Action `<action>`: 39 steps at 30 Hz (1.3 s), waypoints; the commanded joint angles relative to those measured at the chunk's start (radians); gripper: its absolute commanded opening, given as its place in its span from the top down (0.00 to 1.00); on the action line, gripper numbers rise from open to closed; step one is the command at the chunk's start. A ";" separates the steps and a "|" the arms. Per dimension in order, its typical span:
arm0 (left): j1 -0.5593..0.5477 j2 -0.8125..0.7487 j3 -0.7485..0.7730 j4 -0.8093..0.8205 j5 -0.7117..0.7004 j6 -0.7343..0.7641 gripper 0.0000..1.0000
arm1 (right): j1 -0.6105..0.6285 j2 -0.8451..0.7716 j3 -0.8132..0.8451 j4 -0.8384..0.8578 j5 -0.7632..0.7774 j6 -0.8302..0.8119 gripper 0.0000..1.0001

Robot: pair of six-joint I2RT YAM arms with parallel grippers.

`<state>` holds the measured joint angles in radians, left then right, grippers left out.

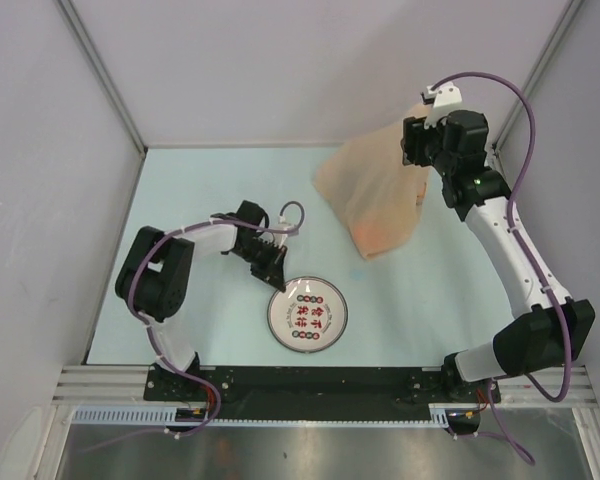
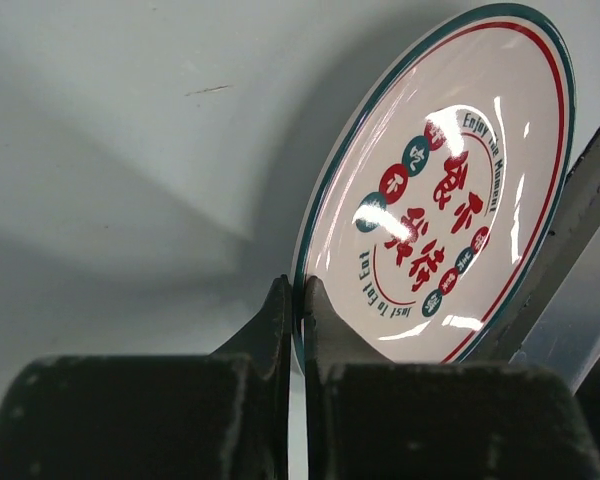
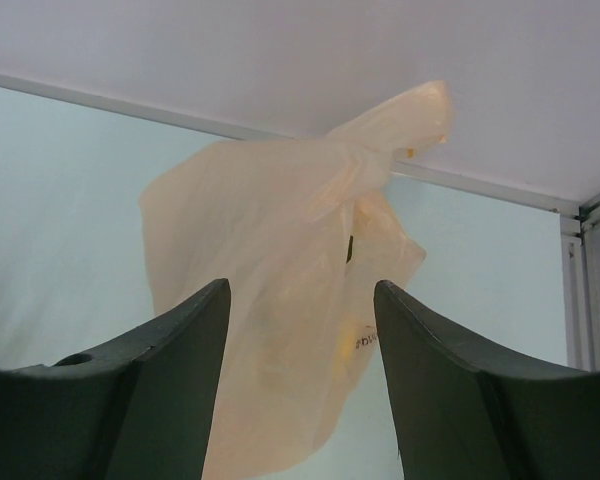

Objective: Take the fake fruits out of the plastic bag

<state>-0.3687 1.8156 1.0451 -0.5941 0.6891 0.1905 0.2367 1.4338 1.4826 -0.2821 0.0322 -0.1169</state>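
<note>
The pale-orange plastic bag (image 1: 375, 195) stands on the table at the back right, bunched at its top beside my right gripper (image 1: 416, 150). In the right wrist view the bag (image 3: 280, 300) stands just beyond the partly open jaws of my right gripper (image 3: 300, 290), and I see no finger touching it. The fake fruits are hidden inside; only an orange tint (image 1: 380, 232) and a faint yellow patch (image 3: 346, 345) show through. My left gripper (image 1: 276, 282) (image 2: 298, 288) is shut on the rim of the round white plate (image 1: 307, 313) (image 2: 520, 120).
The plate lies near the front middle of the pale table, with red and green printed marks. White walls and metal posts enclose the back and sides. A black rail runs along the near edge.
</note>
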 commanded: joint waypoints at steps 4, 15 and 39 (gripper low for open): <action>-0.079 0.010 -0.002 0.031 -0.025 -0.006 0.82 | -0.040 -0.064 -0.013 0.020 -0.008 0.011 0.36; -0.035 -0.075 0.648 -0.142 -0.029 -0.054 0.09 | -0.280 0.039 0.110 0.011 -0.004 0.301 0.28; 0.201 -0.324 0.721 0.022 -0.204 -0.318 0.09 | 0.232 0.499 0.583 0.110 -0.241 0.398 1.00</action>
<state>-0.2413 1.6226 1.7988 -0.6186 0.5774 -0.1150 0.3355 1.9175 1.8736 -0.2638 -0.2974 0.2771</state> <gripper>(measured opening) 0.917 0.009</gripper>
